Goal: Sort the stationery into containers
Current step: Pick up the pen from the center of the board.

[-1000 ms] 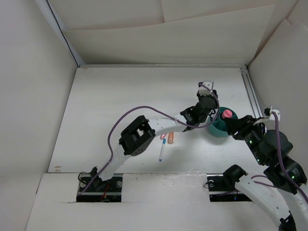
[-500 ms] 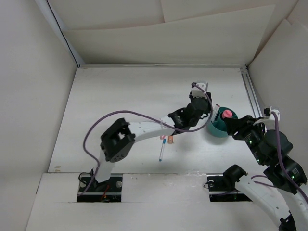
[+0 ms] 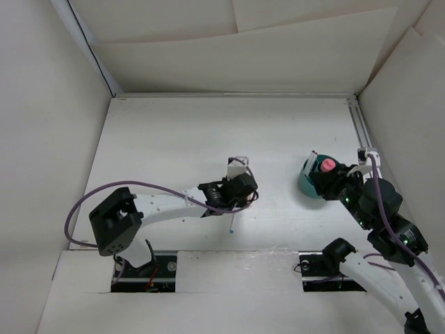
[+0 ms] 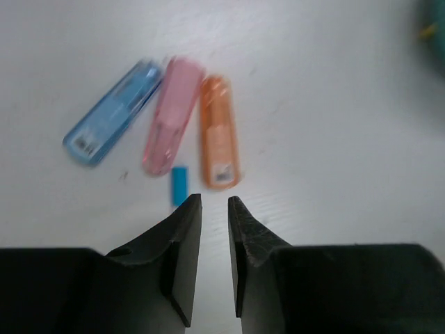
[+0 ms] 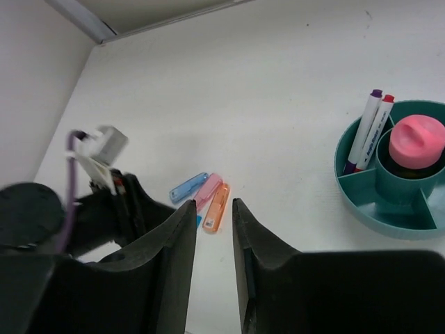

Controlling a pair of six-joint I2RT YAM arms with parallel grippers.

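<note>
Left wrist view: narrowly parted, empty left end effector (image 4: 214, 209) above blue (image 4: 112, 111), pink (image 4: 173, 114), orange markers (image 4: 219, 131).

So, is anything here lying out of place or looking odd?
Nothing looks damaged or spilled. Only the blue marker, pink marker, orange marker and a blue-capped white pen lie loose on the table, outside the teal cup.

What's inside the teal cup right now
In the teal cup: a pink-capped glue stick in the centre well and two white pens in one outer compartment. The near compartments look bare; the far side is cut off.
</note>
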